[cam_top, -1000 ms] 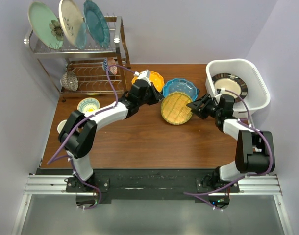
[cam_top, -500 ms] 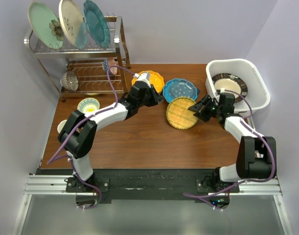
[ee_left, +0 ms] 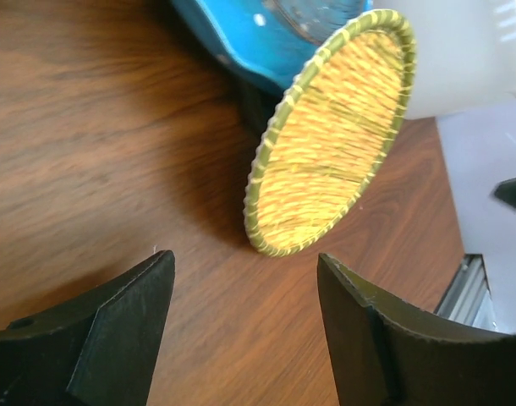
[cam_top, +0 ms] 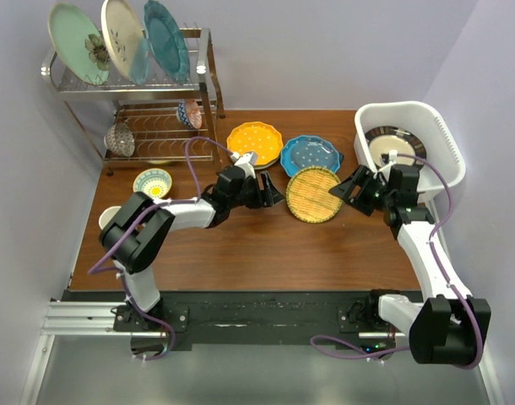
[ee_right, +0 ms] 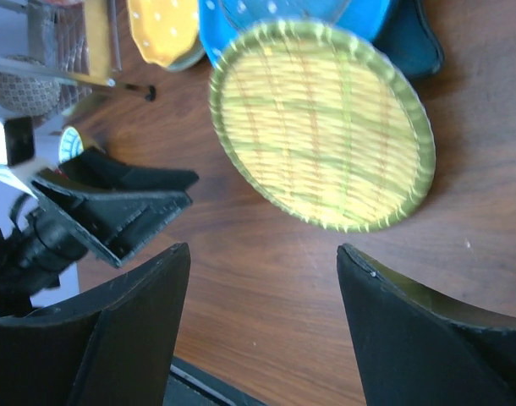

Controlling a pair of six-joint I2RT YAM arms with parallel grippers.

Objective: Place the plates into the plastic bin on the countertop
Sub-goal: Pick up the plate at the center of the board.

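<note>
The yellow gridded plate (cam_top: 315, 194) stands tilted on the wood, its far edge propped on the blue star-shaped plate (cam_top: 311, 154). My left gripper (cam_top: 270, 192) is just left of it, open and empty. My right gripper (cam_top: 349, 190) is just right of it, also open and empty. In the left wrist view the gridded plate (ee_left: 330, 144) is ahead of the left gripper (ee_left: 243, 256). In the right wrist view the gridded plate (ee_right: 321, 127) is beyond the right gripper (ee_right: 264, 248). The yellow scalloped plate (cam_top: 254, 141) lies flat. The white plastic bin (cam_top: 443, 139) holds the dark-rimmed plate (cam_top: 395, 148).
A chrome two-tier rack (cam_top: 131, 84) stands at the back left with three large upright plates. A small patterned bowl (cam_top: 153, 181) and a white cup (cam_top: 107, 218) sit near the left edge. The bin is against the right wall.
My left gripper came back from the yellow scalloped plate toward the gridded plate and opened. The gridded plate shifted right. My right gripper drew back to the right and opened wider.
</note>
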